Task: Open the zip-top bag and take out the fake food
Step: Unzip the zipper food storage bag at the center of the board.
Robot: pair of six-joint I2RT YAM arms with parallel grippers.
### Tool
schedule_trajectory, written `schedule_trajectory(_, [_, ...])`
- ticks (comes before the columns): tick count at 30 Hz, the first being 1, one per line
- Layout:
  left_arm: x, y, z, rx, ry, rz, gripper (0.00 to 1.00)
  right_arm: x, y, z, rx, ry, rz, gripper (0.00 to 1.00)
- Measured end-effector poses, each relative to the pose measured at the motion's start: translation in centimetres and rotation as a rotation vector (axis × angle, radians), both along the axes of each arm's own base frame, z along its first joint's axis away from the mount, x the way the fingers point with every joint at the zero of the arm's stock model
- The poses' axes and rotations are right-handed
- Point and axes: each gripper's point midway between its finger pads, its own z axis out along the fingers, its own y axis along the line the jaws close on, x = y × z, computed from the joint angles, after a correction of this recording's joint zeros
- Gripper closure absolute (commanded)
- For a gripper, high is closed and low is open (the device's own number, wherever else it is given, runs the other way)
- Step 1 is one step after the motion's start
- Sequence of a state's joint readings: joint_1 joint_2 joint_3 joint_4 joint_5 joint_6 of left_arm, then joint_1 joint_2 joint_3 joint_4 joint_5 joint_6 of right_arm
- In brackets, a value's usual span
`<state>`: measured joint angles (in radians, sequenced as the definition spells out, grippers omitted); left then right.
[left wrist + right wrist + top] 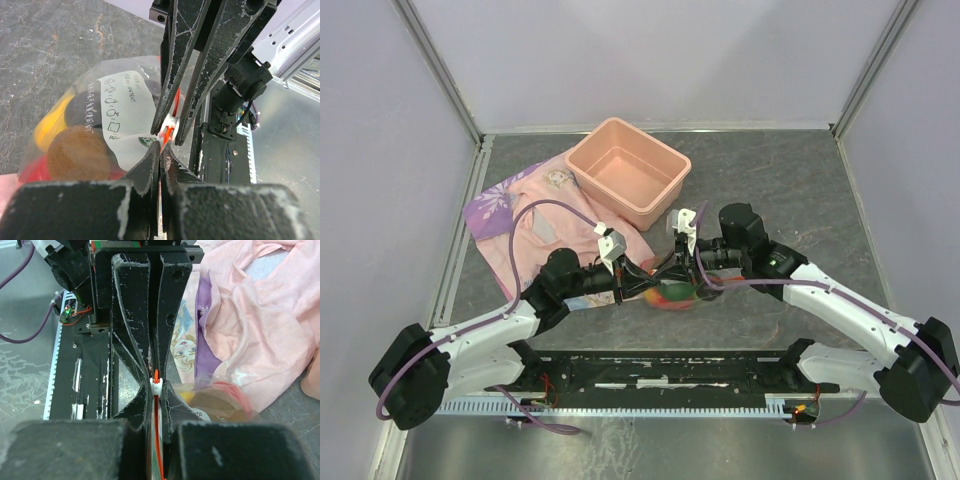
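Right, from the top external view the zip-top bag point(672, 294) hangs above the dark worktop point(790, 180) between both arms, at the near edge of the printed cloth point(515, 215). The pink tub point(628, 172) sits behind, and pale walls point(650, 60) close 3 sides. In the left wrist view, my left fingers point(156, 152) are pinched together on the bag's top edge, with the fake food point(80, 152) all inside. In the right wrist view, my right fingers point(164, 400) clamp the orange zip strip point(157, 450) at its white slider point(156, 384). I judge the opening barely begun, with 0 pieces out.
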<state>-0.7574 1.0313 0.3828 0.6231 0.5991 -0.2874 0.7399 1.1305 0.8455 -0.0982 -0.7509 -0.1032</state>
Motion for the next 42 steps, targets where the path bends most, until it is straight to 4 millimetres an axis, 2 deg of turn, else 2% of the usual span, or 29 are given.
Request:
schedule_trajectory(6, [0.6,0.2,0.2,0.015,0.01,0.037,0.97,0.0,-0.3,0.2,-0.004,-0.01,-0.01,0.98])
schedule_trajectory(16, [2.2,1.5,2.7,0.007,-0.055,0.125,0.97,0.5,-2.0,1.6,-0.017,-0.114,-0.093,0.98])
schedule_trajectory(42, [4.7,3.8,2.6,0.037,-0.053,0.257,0.97,1.6,-5.3,0.6,-0.103,-0.124,-0.236,0.98])
